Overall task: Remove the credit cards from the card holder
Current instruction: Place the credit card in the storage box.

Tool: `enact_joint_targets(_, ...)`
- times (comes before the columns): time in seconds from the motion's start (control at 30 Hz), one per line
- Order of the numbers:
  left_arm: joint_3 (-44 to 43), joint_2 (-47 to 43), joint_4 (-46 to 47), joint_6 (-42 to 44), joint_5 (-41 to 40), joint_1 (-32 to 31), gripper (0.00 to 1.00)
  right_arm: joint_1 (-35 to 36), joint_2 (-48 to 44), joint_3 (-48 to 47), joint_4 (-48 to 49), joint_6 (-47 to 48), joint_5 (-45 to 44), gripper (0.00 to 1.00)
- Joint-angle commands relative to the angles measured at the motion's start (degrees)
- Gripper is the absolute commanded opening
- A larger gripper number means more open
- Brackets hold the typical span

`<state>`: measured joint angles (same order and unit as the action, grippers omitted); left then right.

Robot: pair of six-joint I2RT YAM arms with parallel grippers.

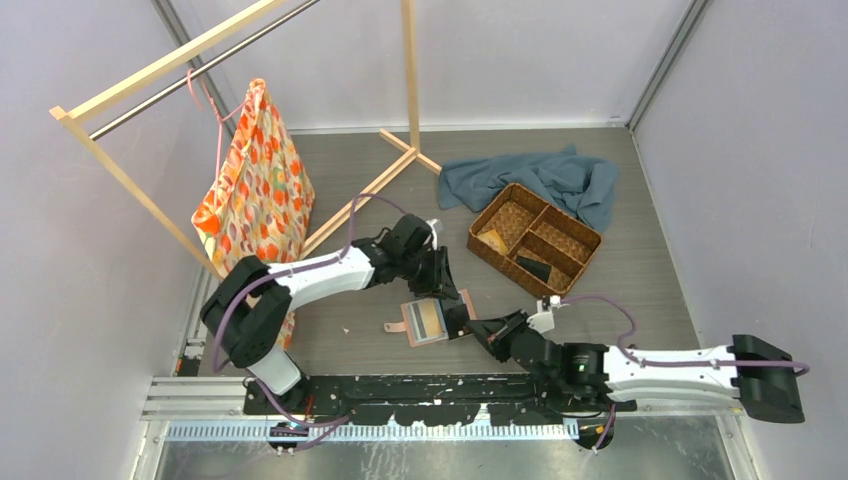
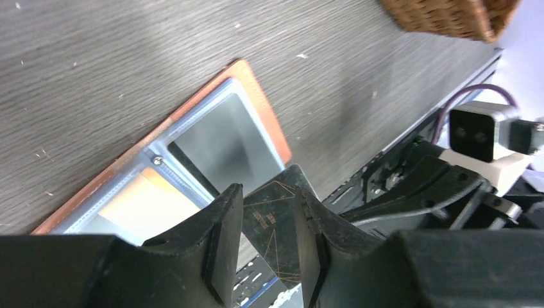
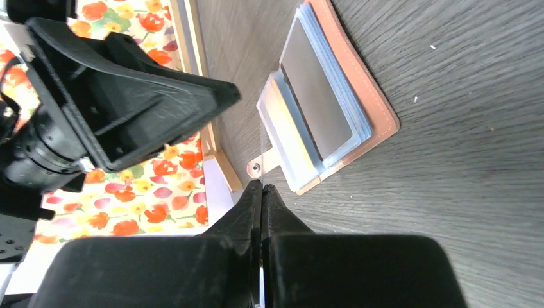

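A black card [image 2: 277,247] is over the open holder [image 2: 256,90], which lies on the table [image 2: 96,64]. Whether my right gripper holds anything, I cannot tell. My left gripper is part open beside the holder's edge; it holds nothing. If the holder is not held down, I fear it lifts together with the card.

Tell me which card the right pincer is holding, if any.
The black card with thin gold lines is the one at the right pincer, but whether the pincer holds anything, I cannot tell. The orange card lies inside the wallet.
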<state>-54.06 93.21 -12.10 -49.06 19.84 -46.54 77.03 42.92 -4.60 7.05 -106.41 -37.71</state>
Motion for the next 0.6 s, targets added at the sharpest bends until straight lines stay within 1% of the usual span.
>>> enact_joint_targets(0.0,-4.7,-5.5,-5.1,2.2,-2.3,0.4,0.37,0.0,-9.8,-3.2,-14.5,4.0,-1.4,0.01)
enact_joint_targets(0.1,-6.2,-8.8,-7.9,2.8,-3.3,2.1,0.38,0.0,-16.8,-8.1,-24.9,8.5,-4.5,0.01)
enact_joint_targets(0.23,-7.7,-13.6,-12.4,4.2,-4.6,5.1,0.39,0.0,-23.2,-17.0,-38.0,15.1,-12.0,0.01)
enact_joint_targets(0.37,-8.0,-16.3,-15.3,5.1,-4.7,7.9,0.40,-0.1,-24.6,-26.1,-50.8,20.7,-20.4,0.01)
enact_joint_targets(0.43,-7.8,-16.9,-16.1,5.3,-4.6,8.9,0.40,-0.1,-24.3,-31.1,-55.0,22.7,-24.0,0.01)
enact_joint_targets(0.57,-7.0,-17.0,-15.8,5.3,-3.4,9.5,0.40,-0.1,-23.0,-41.1,-64.6,30.7,-30.2,0.01)
